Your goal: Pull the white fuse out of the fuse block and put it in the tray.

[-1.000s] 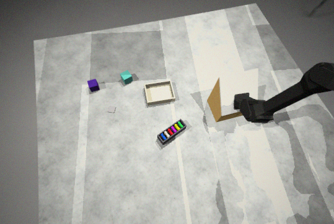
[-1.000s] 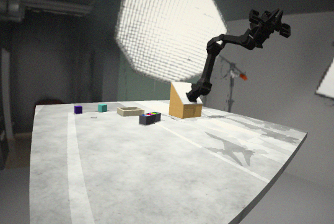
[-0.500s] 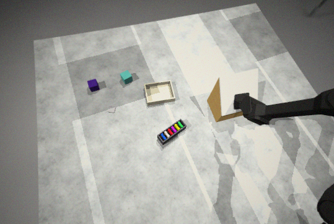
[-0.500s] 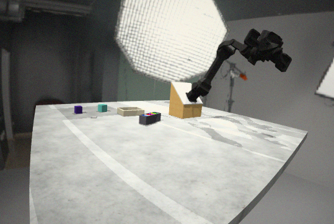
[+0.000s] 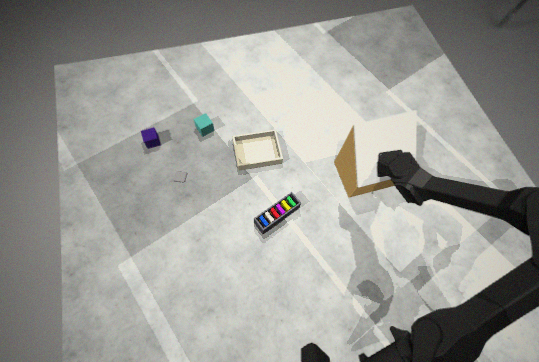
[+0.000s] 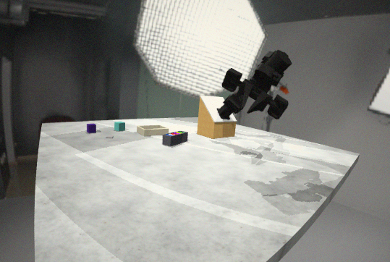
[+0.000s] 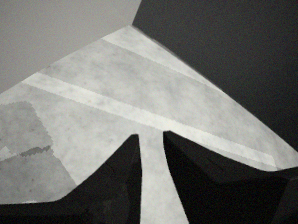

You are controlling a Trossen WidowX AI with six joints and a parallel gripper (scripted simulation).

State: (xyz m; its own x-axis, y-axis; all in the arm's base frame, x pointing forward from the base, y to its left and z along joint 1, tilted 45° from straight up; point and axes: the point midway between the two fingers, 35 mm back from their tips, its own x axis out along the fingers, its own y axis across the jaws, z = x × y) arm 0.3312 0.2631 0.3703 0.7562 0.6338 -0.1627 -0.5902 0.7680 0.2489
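The white fuse [image 5: 269, 217] sits upright in the dark fuse block [image 5: 283, 218] [image 6: 169, 140], between the blue fuse [image 5: 263, 220] and the red fuse [image 5: 275, 213]. In the exterior view it is too small to make out. The shallow beige tray [image 5: 261, 165] [image 6: 153, 132] stands behind the block and holds nothing. My gripper [image 6: 242, 111] [image 7: 150, 140] is empty, with a narrow open gap between its fingers. It is up in the air, well away from block and tray; the top view cuts it off at the bottom edge. The wrist view shows neither block nor tray.
Magenta, yellow and green fuses fill the block's other end. A wooden wedge [image 5: 346, 165] [image 6: 205, 123] with a white sloping top stands to the right, under my arm's base. A teal cube [image 5: 204, 125] [image 6: 119, 126], a purple cube [image 5: 150, 137] [image 6: 91, 128] and a small flat piece [image 5: 180, 176] lie left.
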